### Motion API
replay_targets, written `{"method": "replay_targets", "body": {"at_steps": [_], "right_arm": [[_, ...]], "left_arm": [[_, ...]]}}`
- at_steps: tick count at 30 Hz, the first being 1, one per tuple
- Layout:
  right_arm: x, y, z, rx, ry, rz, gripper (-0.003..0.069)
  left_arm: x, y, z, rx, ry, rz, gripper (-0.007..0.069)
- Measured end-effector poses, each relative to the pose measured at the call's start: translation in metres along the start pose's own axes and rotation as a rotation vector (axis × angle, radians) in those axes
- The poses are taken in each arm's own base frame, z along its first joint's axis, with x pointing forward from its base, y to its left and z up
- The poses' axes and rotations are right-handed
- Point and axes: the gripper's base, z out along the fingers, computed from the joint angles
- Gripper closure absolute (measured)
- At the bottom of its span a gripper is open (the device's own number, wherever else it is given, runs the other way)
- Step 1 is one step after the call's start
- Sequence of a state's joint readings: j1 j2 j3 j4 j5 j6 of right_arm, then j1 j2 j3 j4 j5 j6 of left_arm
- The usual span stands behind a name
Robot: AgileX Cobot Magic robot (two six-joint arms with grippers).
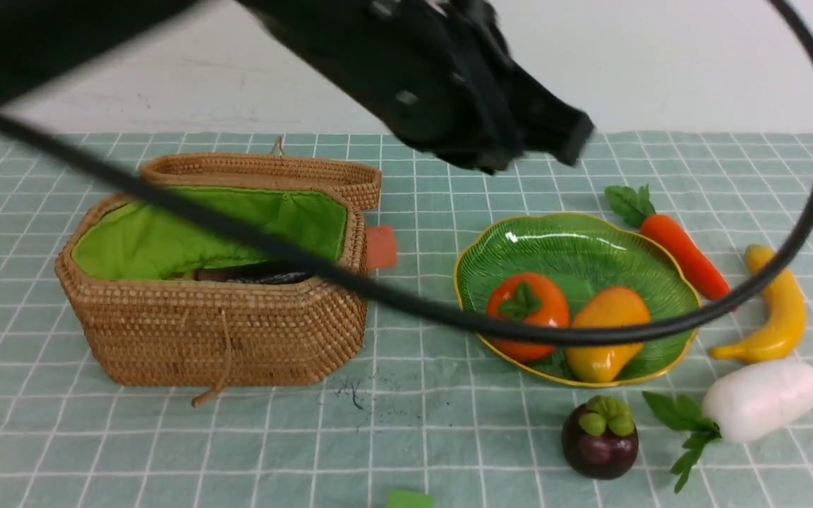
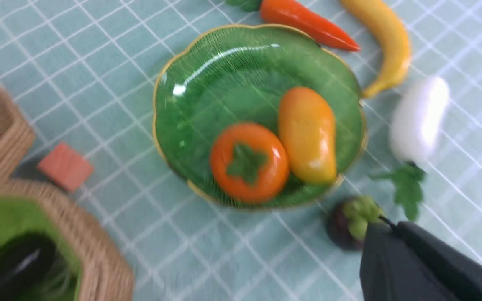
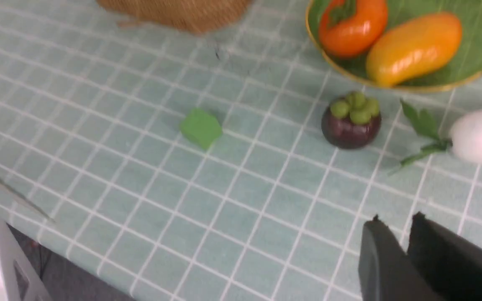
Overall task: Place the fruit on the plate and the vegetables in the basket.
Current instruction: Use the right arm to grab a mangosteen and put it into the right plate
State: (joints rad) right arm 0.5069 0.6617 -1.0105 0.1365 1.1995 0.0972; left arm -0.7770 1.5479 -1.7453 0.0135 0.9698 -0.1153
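The persimmon (image 1: 528, 310) and mango (image 1: 604, 331) lie on the green plate (image 1: 562, 240). On the cloth around it are the carrot (image 1: 682, 254), banana (image 1: 777, 303), white radish (image 1: 763, 398) and mangosteen (image 1: 599, 437). The wicker basket (image 1: 223, 339) stands open at the left, with the dark eggplant (image 1: 251, 274) inside. My left gripper (image 2: 385, 223) is shut and empty, high over the table, its tip in line with the mangosteen (image 2: 349, 223). My right gripper (image 3: 396, 218) hovers near the front edge, barely open, holding nothing.
A red block (image 1: 381, 247) sits between basket and plate. A green block (image 1: 408, 499) lies near the front edge. The left arm and its black cable (image 1: 660, 328) cross the front view, partly hiding the basket and plate. The table's front edge (image 3: 23, 217) shows in the right wrist view.
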Motion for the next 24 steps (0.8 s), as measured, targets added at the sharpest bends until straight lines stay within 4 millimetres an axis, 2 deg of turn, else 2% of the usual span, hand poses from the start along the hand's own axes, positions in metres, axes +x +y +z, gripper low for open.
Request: {"method": "replay_targets", "body": {"at_steps": [3, 5, 6, 9, 10, 16, 19, 24], "right_arm": [[-0.014, -0.003, 0.03, 0.025, 0.1, 0.01, 0.0542], [-0.019, -0.004, 0.04, 0.031, 0.123, 0.014, 0.054], [-0.025, -0.005, 0.055, 0.038, 0.153, 0.019, 0.0539], [-0.036, -0.007, 0.088, 0.047, 0.22, 0.035, 0.0536], [-0.039, -0.008, 0.101, 0.048, 0.242, 0.044, 0.0534], [-0.045, -0.014, 0.157, 0.075, 0.355, 0.143, 0.0505], [-0.044, -0.018, 0.182, 0.105, 0.406, 0.193, 0.044], [-0.042, -0.029, 0.225, 0.176, 0.425, 0.256, 0.0207]], "left_arm": [[0.024, 0.002, -0.045, 0.013, -0.014, -0.008, 0.0638], [0.036, 0.003, -0.057, 0.013, -0.018, -0.009, 0.0638], [0.054, 0.005, -0.073, 0.019, -0.028, -0.013, 0.0638], [0.103, 0.009, -0.101, 0.047, -0.078, -0.025, 0.0638], [0.125, 0.01, -0.11, 0.065, -0.1, -0.018, 0.0638], [0.22, 0.012, -0.141, 0.183, -0.281, -0.061, 0.0638], [0.247, 0.016, -0.152, 0.202, -0.4, -0.069, 0.0638], [0.275, 0.019, -0.165, 0.215, -0.525, -0.066, 0.0638]]}}
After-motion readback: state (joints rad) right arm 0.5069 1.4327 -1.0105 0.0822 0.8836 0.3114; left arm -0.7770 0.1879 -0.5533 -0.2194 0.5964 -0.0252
